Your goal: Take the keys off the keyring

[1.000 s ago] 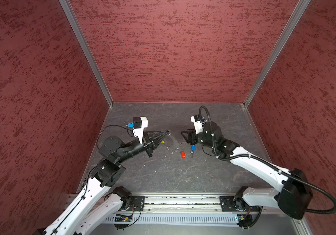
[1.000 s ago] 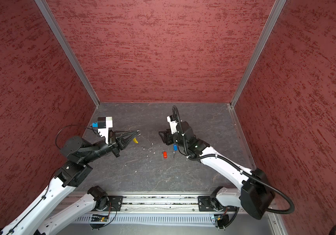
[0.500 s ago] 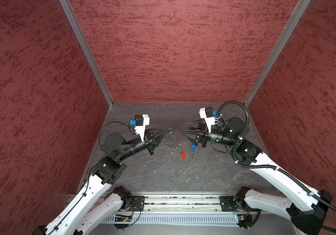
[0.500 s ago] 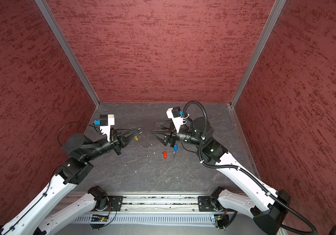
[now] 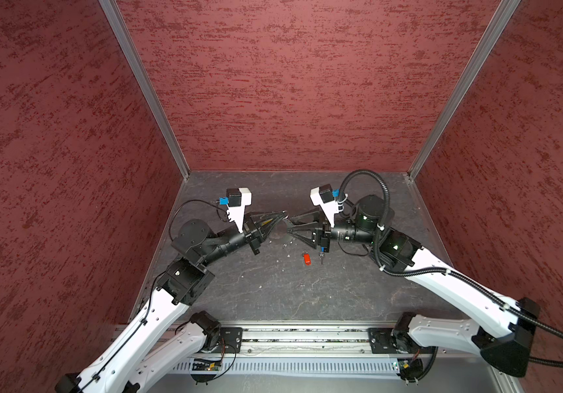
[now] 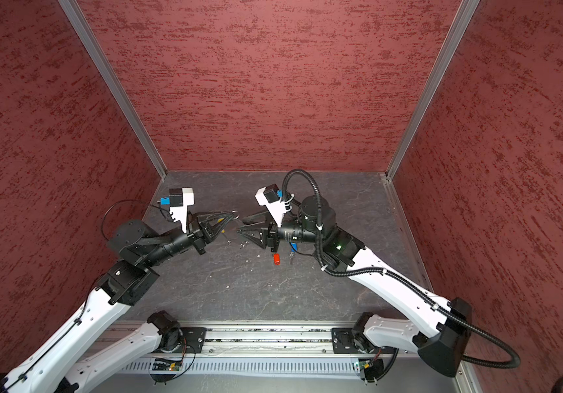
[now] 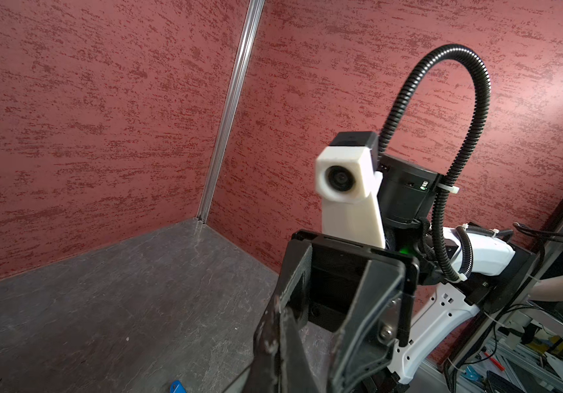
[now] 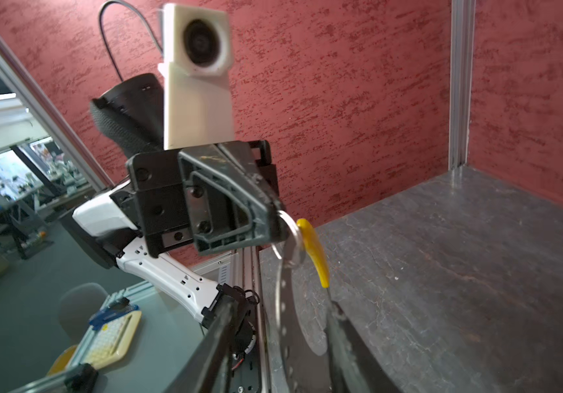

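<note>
My left gripper (image 5: 283,214) (image 6: 234,214) is held above the table, shut on the keyring (image 8: 290,238). A silver ring and the yellow sleeve (image 8: 312,248) stick out at its tip (image 8: 278,217). In the left wrist view its fingers (image 7: 277,308) are pressed together. My right gripper (image 5: 289,225) (image 6: 241,224) faces it tip to tip, open. The hanging loop lies between its fingers (image 8: 280,306), and a thin wire below the sleeve reaches one finger. The red key (image 5: 306,259) (image 6: 276,258) lies loose on the table. The blue key (image 6: 293,246) (image 7: 177,388) lies beside it, partly under the right wrist.
Small silver bits (image 5: 285,243) lie on the dark table (image 5: 307,299) below the two gripper tips. Red walls close in three sides. A metal rail (image 5: 307,335) runs along the front edge. A black corrugated hose (image 5: 365,177) arches over the right wrist.
My right arm has lifted away from the keys on the table and turned to face the left gripper, and its jaws have narrowed. The left gripper has stayed at about the same height with the keyring.
</note>
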Available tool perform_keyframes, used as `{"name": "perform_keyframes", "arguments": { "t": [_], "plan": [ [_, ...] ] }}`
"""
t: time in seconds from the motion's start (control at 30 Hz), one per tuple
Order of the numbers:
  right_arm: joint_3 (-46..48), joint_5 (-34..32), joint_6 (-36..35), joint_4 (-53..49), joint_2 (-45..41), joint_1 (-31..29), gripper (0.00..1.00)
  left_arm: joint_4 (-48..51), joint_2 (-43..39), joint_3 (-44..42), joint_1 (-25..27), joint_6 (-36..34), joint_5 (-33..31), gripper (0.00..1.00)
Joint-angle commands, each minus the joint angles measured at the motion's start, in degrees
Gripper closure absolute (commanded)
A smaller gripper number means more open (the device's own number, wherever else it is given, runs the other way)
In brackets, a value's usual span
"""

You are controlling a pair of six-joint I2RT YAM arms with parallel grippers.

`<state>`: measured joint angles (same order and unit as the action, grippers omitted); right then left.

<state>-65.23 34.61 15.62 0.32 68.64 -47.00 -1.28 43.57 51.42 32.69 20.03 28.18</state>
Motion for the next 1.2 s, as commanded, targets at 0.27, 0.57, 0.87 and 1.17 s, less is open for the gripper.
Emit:
{"name": "perform_keyframes", "arguments": {
  "t": [0.27, 0.57, 0.87, 1.17],
  "plan": [
    [-0.53, 1.16, 0.14, 0.18, 4.07, 1.93, 1.00, 6.37, -1.80, 4.40, -0.66, -2.05, -7.02, 0.00],
    [2.57, 10.50, 8.62, 6.48, 21.39, 5.96, 1.00, 6.72, -4.23, 6.36, -0.81, -6.22, -8.02, 0.01],
    [-0.80, 8.75, 8.21, 4.33, 36.06, 6.13, 1.00, 6.22, -4.72, 4.22, -0.70, -4.91, -7.29, 0.01],
    [-4.44, -0.97, 6.87, -1.17, 44.31, 7.23, 0.96, 5.47, -5.03, 2.34, -0.77, -4.07, -7.43, 0.01]
  ]
}}
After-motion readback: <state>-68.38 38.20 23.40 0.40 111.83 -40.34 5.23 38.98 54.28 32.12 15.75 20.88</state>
